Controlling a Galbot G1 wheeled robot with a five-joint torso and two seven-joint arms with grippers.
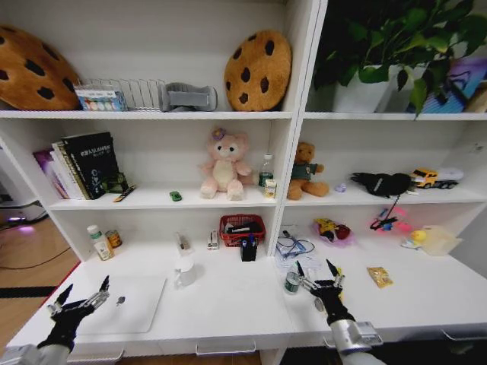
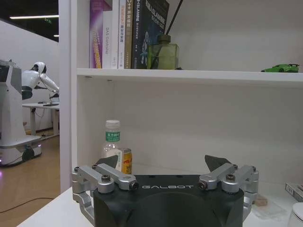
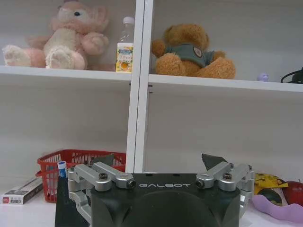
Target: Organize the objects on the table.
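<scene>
**White table, both grippers open and empty**

White table (image 1: 228, 304) ran across the lower part of your head view, joined to the white shelving (image 1: 293, 114) behind it. Your left gripper (image 1: 82, 293) hovered at the lower left of the frame, over the near left corner of the table, its jaws spread wide and holding nothing. Just to its right lay the silver laptop (image 1: 129, 304), closed and flat on the table, with a small dark Apple logo on its lid. Your right gripper (image 1: 318, 270) stood at the lower centre-right, jaws likewise spread and empty, just beside a small green-labelled can (image 1: 292, 283).

Toward the back of the table, near the middle of the frame, you had a red basket (image 1: 242, 228) with a dark object standing in front of it. At the left of the table stood a white-capped bottle (image 1: 100, 243) and a small tin (image 1: 114, 239). A yellow snack packet (image 1: 379, 277) lay to the right of the right gripper.

On the middle shelf, the tiny green toy car (image 1: 176, 196) sat left of the pink plush (image 1: 223, 167), with books (image 1: 84, 163) further left. In your left wrist view the same car (image 2: 281, 68) showed at the upper right on the shelf edge, and the left gripper's fingers (image 2: 106, 161) stood well apart.
</scene>
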